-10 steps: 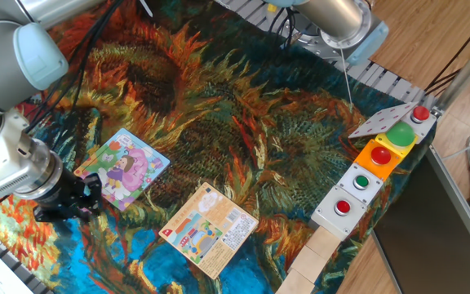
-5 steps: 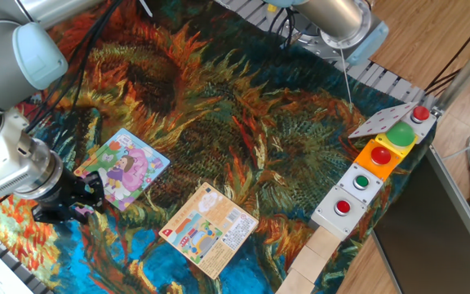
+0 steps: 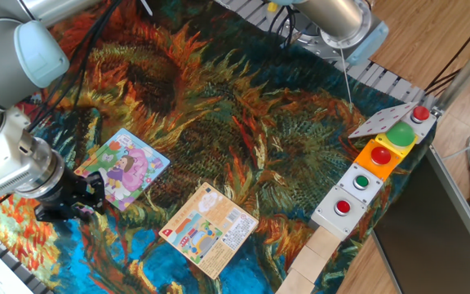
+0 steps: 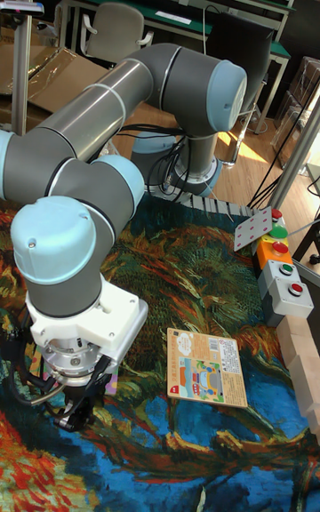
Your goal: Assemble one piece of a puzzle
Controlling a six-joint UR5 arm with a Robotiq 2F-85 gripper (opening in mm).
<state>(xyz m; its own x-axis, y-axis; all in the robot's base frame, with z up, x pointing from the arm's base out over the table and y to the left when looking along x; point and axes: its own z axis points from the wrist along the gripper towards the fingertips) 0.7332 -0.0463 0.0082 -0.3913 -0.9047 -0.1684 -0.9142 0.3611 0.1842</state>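
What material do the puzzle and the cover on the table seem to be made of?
The puzzle: probably printed cardboard, slightly glossy; it lies flat, thin and stiff, with a cartoon print. The table cover: apparently cloth, matte; a painted sunflower pattern covers it and it drapes softly at the edges.

Both views are evenly and brightly lit, and colours on the sunflower-print cloth (image 3: pixel 219 122) are rendered saturated. In the tall fixed view, strong daylight is seen behind the arm (image 4: pixel 133 121), at the upper right, where the floor is washed out by glare. Soft highlights are carried on the arm's grey shells. Only faint shadows are cast beside the printed card (image 3: pixel 210 229). Focus is held sharp throughout.
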